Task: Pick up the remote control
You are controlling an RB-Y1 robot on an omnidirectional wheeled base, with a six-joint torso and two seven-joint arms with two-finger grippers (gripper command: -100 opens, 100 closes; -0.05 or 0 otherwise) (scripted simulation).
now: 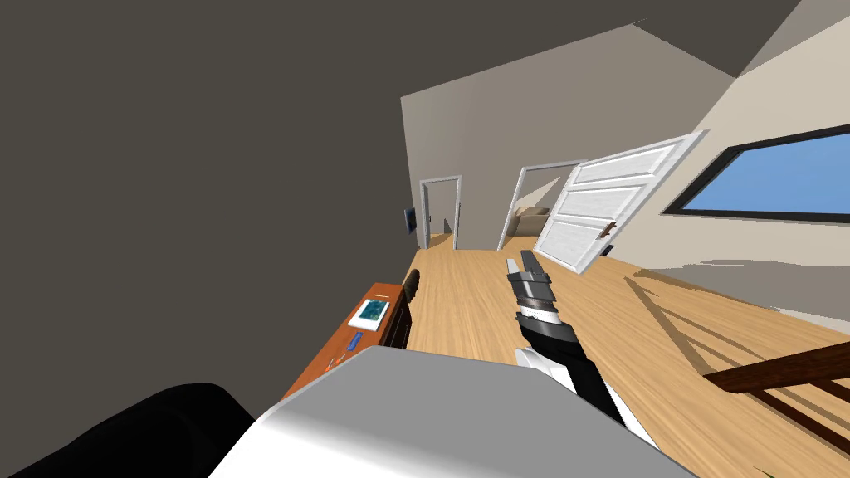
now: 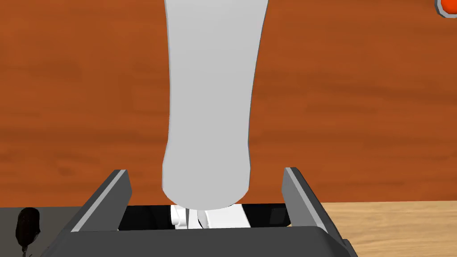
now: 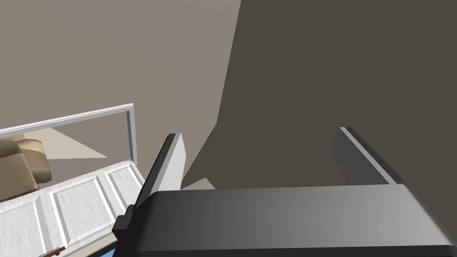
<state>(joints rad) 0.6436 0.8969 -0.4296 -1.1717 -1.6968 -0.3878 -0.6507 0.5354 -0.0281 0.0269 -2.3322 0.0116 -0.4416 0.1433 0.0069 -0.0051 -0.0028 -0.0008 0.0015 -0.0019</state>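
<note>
Long, stiff and probably light and slick, the light grey remote control (image 2: 207, 98) lies near the wooden table's (image 2: 357, 111) edge between the left gripper's (image 2: 205, 171) wide-open fingers, best pinched across its long sides.

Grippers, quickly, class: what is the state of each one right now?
Left gripper: open, straddling the light grey remote control, not pressing its sides.
Right gripper: open, holding nothing.
</note>
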